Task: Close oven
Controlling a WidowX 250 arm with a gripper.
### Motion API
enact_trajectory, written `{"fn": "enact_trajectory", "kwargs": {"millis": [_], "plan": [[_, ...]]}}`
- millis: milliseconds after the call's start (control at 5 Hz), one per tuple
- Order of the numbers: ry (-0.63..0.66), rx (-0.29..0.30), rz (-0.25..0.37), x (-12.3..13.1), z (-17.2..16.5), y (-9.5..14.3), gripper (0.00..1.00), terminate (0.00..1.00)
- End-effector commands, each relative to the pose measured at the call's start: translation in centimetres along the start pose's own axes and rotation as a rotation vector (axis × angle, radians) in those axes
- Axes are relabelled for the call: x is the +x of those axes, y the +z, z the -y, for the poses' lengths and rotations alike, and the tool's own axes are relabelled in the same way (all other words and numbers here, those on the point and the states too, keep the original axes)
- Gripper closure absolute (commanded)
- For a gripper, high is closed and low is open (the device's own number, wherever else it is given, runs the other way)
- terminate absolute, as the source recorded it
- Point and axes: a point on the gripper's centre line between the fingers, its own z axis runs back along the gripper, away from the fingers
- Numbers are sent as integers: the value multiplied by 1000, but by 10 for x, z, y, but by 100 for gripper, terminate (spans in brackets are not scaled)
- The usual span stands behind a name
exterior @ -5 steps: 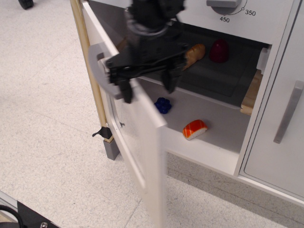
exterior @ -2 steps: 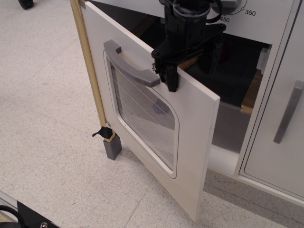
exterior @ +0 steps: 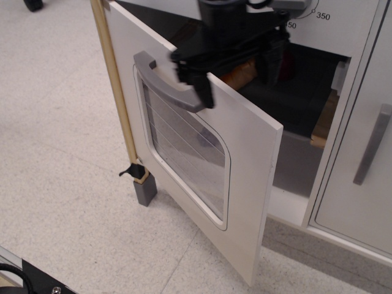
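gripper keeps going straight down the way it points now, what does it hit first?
Most likely the top edge of the oven door: the gripper points down with its open jaws straddling that edge, one in front by the handle, one behind. Depth is unclear from this single view.

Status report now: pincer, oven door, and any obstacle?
Pincer open, empty, straddling the top edge of the oven door. Door half shut, gap still wide. Bread loaf on the shelf behind the door; nothing seen blocking the swing.

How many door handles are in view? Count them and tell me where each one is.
2. A curved grey handle sits across the top of the half-open oven door, beside the gripper. A straight vertical bar handle is on the cupboard door at right.
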Motion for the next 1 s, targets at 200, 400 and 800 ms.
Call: {"fn": "enact_trajectory", "kwargs": {"millis": [200, 400, 800], "plan": [[-406, 116, -20, -9, -46, -45, 0, 0], [-536, 129, -18, -9, -42, -69, 0, 0], [-711, 89, -116, 1, -14, -94, 0, 0]]}}
